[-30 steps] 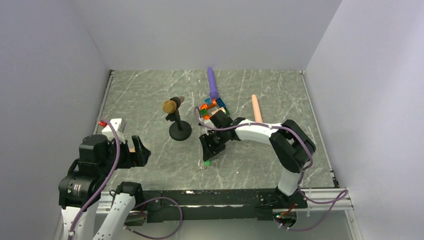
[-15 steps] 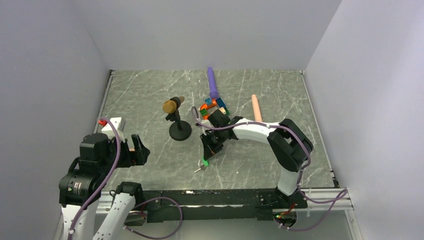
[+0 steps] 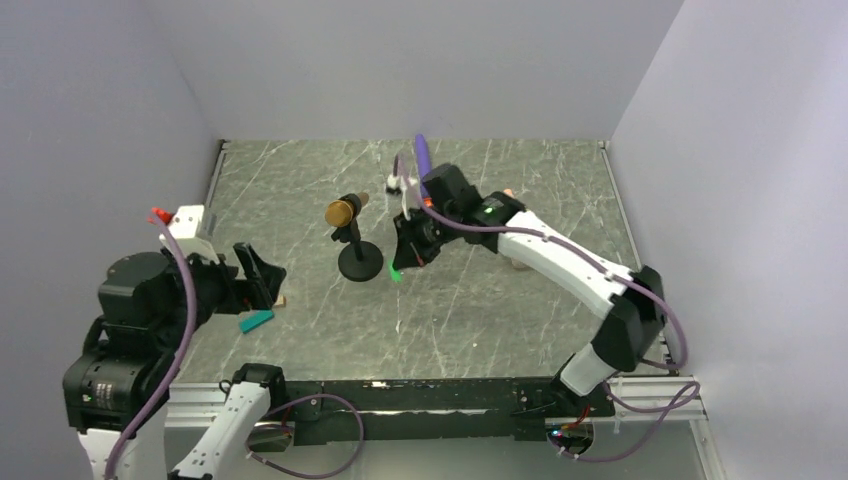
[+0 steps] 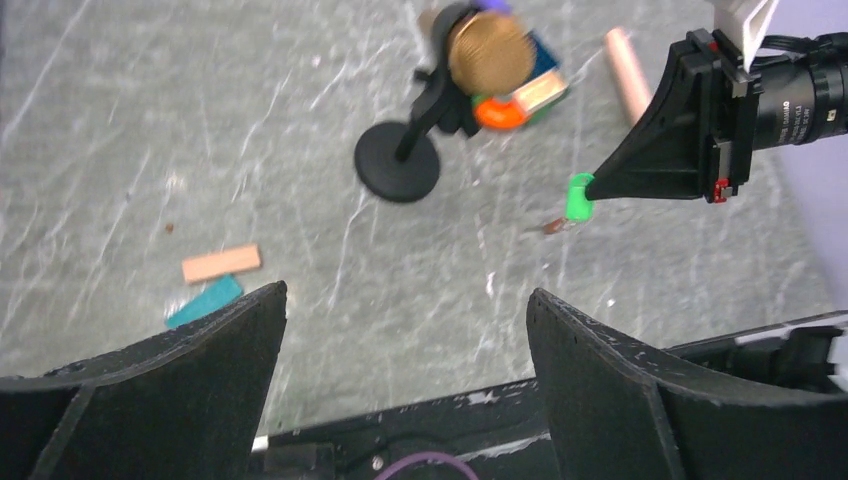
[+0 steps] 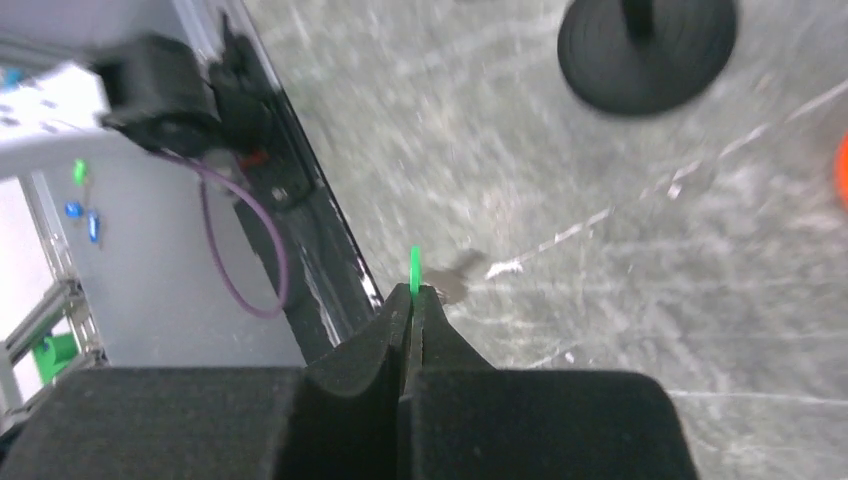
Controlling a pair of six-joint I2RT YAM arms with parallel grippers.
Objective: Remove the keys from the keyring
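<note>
Right gripper (image 3: 400,262) pinched shut on the green key (image 4: 579,196), held above the table (image 3: 500,320); left gripper (image 4: 405,300), wide open and empty, faces it from well apart

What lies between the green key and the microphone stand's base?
Nothing: the left wrist view shows only bare table between the green key and the stand base.

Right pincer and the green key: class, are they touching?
Touching. The right wrist view shows the right pincer shut on the green key, which pokes out past its tips.
</note>
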